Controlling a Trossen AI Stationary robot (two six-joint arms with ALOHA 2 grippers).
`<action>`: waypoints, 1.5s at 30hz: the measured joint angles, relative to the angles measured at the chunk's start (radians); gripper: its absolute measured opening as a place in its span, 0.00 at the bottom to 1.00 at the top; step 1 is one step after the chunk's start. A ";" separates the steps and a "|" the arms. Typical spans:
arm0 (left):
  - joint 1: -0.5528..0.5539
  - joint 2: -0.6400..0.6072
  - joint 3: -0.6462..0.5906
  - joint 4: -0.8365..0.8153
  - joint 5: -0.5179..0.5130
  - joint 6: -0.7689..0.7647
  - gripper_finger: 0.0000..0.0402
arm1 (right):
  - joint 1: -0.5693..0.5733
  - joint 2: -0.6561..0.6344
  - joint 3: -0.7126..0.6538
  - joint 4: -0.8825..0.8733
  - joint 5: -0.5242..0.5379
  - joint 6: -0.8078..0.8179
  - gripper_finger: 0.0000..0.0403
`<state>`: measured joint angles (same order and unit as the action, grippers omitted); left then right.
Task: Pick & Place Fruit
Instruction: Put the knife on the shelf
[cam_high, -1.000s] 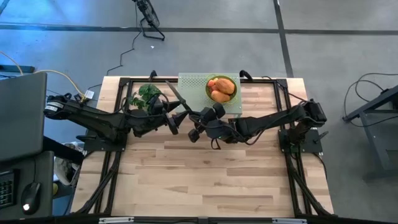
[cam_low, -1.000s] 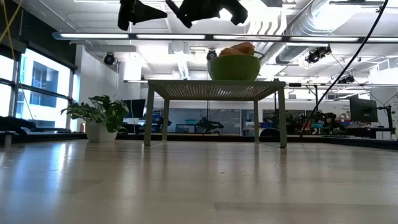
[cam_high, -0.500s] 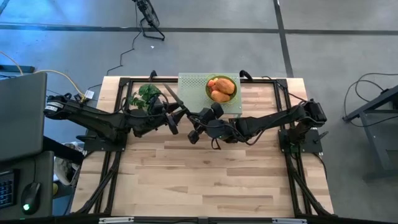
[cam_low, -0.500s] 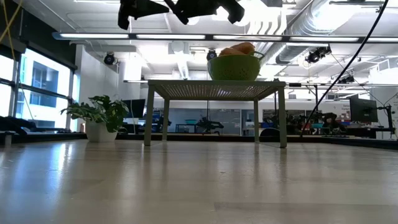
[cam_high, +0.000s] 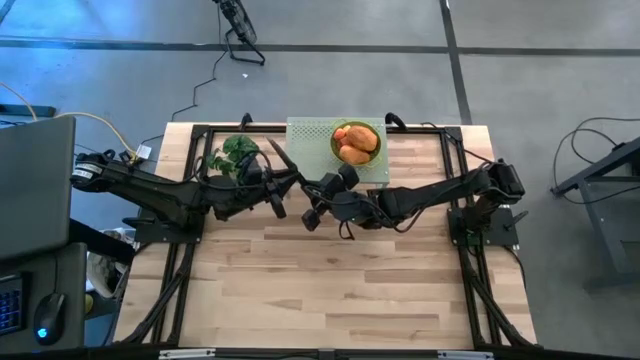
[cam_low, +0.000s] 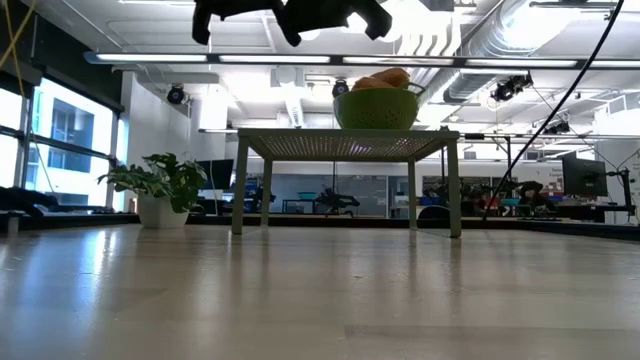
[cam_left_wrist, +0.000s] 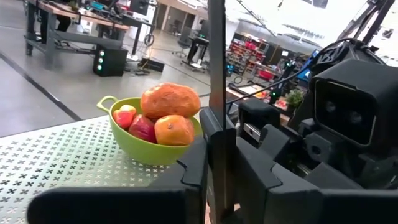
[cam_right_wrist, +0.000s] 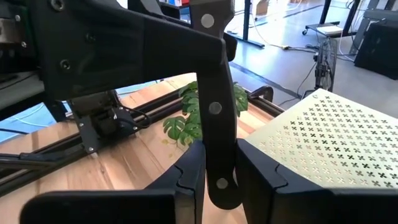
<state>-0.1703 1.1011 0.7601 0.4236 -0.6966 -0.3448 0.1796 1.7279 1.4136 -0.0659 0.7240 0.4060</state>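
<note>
The fruit, orange ovals and red pieces, lies in a green bowl on a small perforated stand at the table's far edge. Left of the bowl and high above the table, both grippers meet at a black-handled knife. My left gripper is shut on it. My right gripper is shut on its handle. In the high view the blade slants toward the far left, with my left gripper beside my right gripper. My left gripper pinches the knife between its two fingers, with the thin blade rising edge-on beyond the fingertips. It comes level from the table's left. The exact place on the knife is hidden by its own fingers. The knife is clear of the table. My right gripper pinches the riveted black handle near its butt end between its two fingers. It comes level from the table's right. The handle runs on past the fingertips toward my left gripper. The knife is held high above the table.
A green leafy plant stands at the far left, next to the stand. Black frame rails run along the table's sides and far edge. The wide wooden tabletop stretches toward the near edge.
My left gripper has shut on the knife that my right gripper holds up. Its fingers stood apart a second ago. Both arms and the knife have stayed in about the same place above the table.
</note>
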 joint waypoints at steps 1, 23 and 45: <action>0.000 0.000 0.000 -0.001 0.003 0.001 0.11 | 0.000 0.000 0.000 -0.001 0.000 0.001 0.16; 0.000 0.000 -0.003 -0.051 0.010 0.082 0.11 | 0.001 -0.004 0.000 -0.004 -0.023 -0.027 0.44; 0.043 0.000 0.238 -0.489 0.040 -0.032 0.11 | 0.005 -0.145 0.001 -0.411 -0.278 -0.045 0.52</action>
<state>-0.1269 1.1011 0.9986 -0.0651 -0.6563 -0.3767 0.1844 1.5826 1.4147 -0.4768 0.4456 0.3614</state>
